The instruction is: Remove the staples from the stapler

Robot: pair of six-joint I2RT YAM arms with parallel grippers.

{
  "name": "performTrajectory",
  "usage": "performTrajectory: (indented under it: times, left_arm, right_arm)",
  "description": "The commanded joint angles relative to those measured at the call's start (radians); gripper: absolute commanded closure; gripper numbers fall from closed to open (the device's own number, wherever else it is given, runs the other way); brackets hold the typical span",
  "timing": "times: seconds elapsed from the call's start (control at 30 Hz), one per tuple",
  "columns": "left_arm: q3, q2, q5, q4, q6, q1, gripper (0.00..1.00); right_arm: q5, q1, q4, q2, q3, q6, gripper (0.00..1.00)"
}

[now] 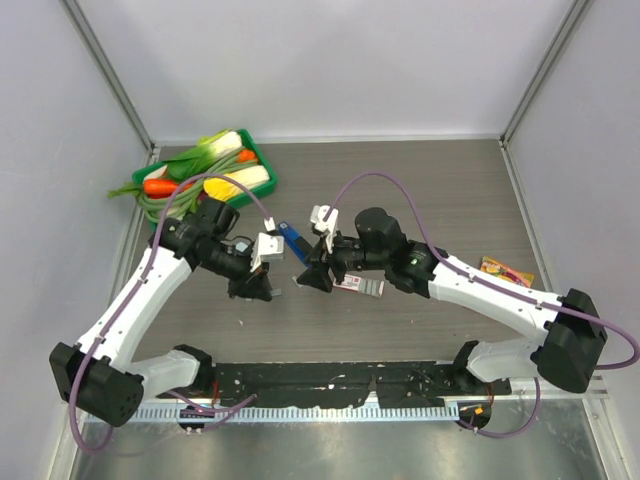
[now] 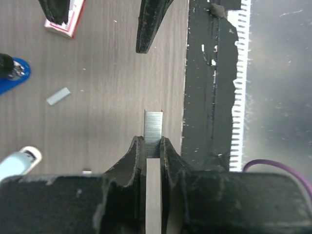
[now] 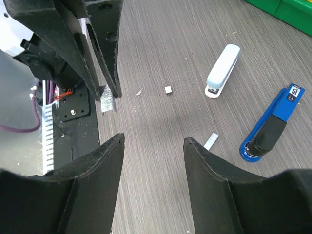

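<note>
My left gripper [image 2: 153,147] is shut on the staples [image 2: 153,127], a short silvery-grey strip that sticks out past the fingertips well above the table. The same strip shows in the right wrist view [image 3: 107,98] between the left fingers. A second small grey strip [image 2: 58,96] lies loose on the table; the right wrist view shows it too [image 3: 211,141]. The blue stapler [image 3: 272,126] and the white stapler [image 3: 223,71] lie beyond. My right gripper [image 3: 153,142] is open and empty, hovering over bare table, facing the left gripper [image 1: 262,288].
A flat red, white and grey packet [image 1: 358,284] lies under the right arm. A green tray [image 1: 262,160] of vegetables stands at the back left. A yellow packet [image 1: 505,270] lies at the right. A black strip [image 1: 330,378] runs along the near edge.
</note>
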Motion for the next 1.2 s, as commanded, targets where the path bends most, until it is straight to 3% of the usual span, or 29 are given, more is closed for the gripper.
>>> performTrajectory:
  times: [0.0, 0.17, 0.63, 1.17]
  left_arm:
    - [-0.031, -0.028, 0.011, -0.024, -0.141, -0.024, 0.88]
    - [-0.063, -0.076, 0.002, 0.077, -0.195, -0.036, 0.86]
    - [-0.013, -0.045, -0.016, 0.113, -0.192, -0.05, 0.87]
    - [0.02, -0.017, -0.016, 0.09, -0.158, -0.07, 0.87]
  right_arm:
    - [-0.013, 0.019, -0.015, -0.018, 0.062, -0.091, 0.44]
    - [-0.008, 0.078, -0.023, 0.0, 0.091, -0.12, 0.44]
    - [-0.005, 0.18, -0.053, 0.069, 0.133, -0.145, 0.46]
    - [-0.004, 0.194, -0.064, 0.108, 0.13, -0.142, 0.67]
